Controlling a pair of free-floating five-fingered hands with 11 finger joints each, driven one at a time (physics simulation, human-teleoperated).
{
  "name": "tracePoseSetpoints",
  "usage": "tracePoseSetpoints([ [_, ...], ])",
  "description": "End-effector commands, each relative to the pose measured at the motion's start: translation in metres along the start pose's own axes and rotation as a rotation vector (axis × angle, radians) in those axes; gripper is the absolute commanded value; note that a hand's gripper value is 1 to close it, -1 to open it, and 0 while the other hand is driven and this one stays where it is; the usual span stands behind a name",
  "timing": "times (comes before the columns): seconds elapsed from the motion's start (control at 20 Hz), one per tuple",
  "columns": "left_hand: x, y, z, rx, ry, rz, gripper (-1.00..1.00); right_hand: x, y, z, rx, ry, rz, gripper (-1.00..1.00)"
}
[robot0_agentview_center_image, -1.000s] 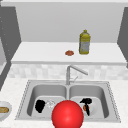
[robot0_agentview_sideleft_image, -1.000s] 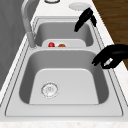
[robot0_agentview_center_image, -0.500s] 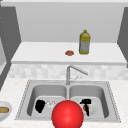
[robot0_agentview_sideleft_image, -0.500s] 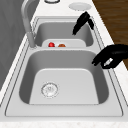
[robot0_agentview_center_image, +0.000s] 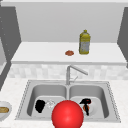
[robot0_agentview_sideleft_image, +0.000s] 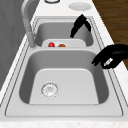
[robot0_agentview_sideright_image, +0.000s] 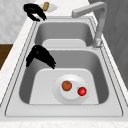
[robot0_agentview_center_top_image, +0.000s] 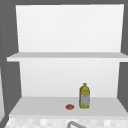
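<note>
1. White plate (robot0_agentview_sideright_image: 70, 90) on the floor of the right sink basin (robot0_agentview_sideright_image: 30, 85), carrying an orange fruit (robot0_agentview_sideright_image: 66, 85) and a red fruit (robot0_agentview_sideright_image: 82, 91) side by side, just apart.
2. Right hand (robot0_agentview_sideright_image: 40, 56) over the front edge of that basin, fingers (robot0_agentview_sideright_image: 51, 63) curled downward toward the plate, holding nothing, clear of the plate and fruit.
3. Left hand (robot0_agentview_sideleft_image: 112, 56) above the front rim of the left basin (robot0_agentview_sideleft_image: 67, 85), fingers bent in a loose pinch, nothing in them; round drain (robot0_agentview_sideleft_image: 49, 89) on the basin floor below.
4. Faucet (robot0_agentview_center_image: 72, 72) behind the divider between the basins.
5. Large red ball (robot0_agentview_center_image: 67, 114) in the foreground of the front view.
6. On the desk left of the sink, a small bowl (robot0_agentview_center_image: 3, 110) with a brownish item.
7. On the shelf (robot0_agentview_center_image: 45, 53) behind, a yellow bottle (robot0_agentview_center_image: 84, 42) beside a small orange-red thing (robot0_agentview_center_image: 69, 52).
</note>
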Motion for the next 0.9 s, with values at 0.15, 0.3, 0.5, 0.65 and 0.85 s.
tracePoseSetpoints([
  [0.15, 0.000, 0.000, 0.000, 0.000, 0.000, 0.000, 0.00, -0.009, 0.015, -0.019, 0.035, -0.015, 0.001, -1.00],
  [0.3, 0.000, 0.000, 0.000, 0.000, 0.000, 0.000, 0.00, -0.013, 0.021, -0.027, 0.037, -0.016, -0.001, -1.00],
  [0.5, 0.000, 0.000, 0.000, 0.000, 0.000, 0.000, 0.00, -0.018, 0.027, -0.036, 0.038, -0.021, 0.019, 1.00],
  [0.65, 0.000, 0.000, 0.000, 0.000, 0.000, 0.000, 0.00, -0.023, 0.033, -0.042, 0.031, -0.018, 0.006, 1.00],
  [0.85, 0.000, 0.000, 0.000, 0.000, 0.000, 0.000, 0.00, -0.028, 0.041, -0.051, 0.029, -0.016, -0.004, 1.00],
])
